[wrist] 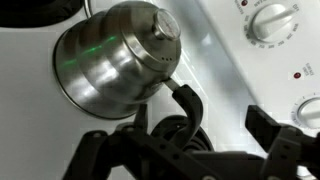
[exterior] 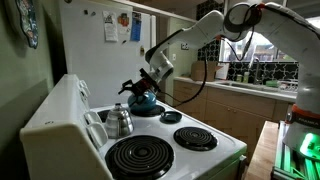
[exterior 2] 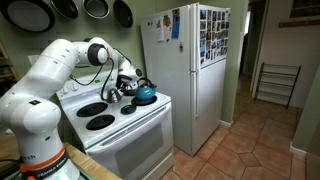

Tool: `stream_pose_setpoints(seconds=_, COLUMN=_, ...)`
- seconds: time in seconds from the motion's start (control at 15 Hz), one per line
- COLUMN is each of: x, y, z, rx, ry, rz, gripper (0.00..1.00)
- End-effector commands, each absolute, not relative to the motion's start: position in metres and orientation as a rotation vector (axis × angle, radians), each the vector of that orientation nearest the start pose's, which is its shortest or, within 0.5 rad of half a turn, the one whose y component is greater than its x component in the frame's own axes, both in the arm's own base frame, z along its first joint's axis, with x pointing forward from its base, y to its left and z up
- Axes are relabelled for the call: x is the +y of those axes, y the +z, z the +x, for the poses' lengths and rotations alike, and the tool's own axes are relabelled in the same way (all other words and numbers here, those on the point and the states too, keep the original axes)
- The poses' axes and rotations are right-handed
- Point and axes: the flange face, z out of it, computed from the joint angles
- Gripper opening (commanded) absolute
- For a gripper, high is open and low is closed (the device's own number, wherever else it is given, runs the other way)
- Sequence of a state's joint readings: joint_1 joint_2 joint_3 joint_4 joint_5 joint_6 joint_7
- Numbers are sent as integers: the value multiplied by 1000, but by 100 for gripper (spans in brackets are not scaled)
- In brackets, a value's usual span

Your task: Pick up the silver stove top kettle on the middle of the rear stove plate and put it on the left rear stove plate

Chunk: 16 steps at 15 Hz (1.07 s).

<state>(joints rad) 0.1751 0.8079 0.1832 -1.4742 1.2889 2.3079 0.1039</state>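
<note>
The pincer (wrist: pixel 180 140) hangs wide open and empty beside the silver stove top kettle (wrist: pixel 118 60). A clean lift likely means straddling its black handle (wrist: pixel 183 100) squarely.

Arm (exterior: pixel 200 32) extended, gripper (wrist: pixel 185 142) fingers spread apart

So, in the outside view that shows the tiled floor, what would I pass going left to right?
White robot arm → teal kettle → white fridge → rack against the far wall.
</note>
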Motion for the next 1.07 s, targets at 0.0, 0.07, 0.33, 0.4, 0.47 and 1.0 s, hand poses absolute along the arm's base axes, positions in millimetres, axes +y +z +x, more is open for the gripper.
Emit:
stream_pose_setpoints(seconds=0.0, x=257, y=202, z=703, rx=760, ry=284, rz=-1897, gripper=100)
stream_pose_setpoints(seconds=0.07, x=259, y=200, z=706, rx=756, ry=284, rz=-1888, gripper=100)
stream_pose_setpoints(seconds=0.33, x=268, y=192, z=716, rx=733, ry=290, rz=-1853, gripper=100)
stream_pose_setpoints(seconds=0.4, x=270, y=191, z=718, rx=728, ry=290, rz=-1847, gripper=100)
stream_pose_setpoints(seconds=0.47, x=272, y=190, z=720, rx=719, ry=295, rz=-1839, gripper=100)
stream_pose_setpoints(seconds=1.0, x=277, y=184, z=734, rx=700, ry=299, rz=-1810, gripper=87)
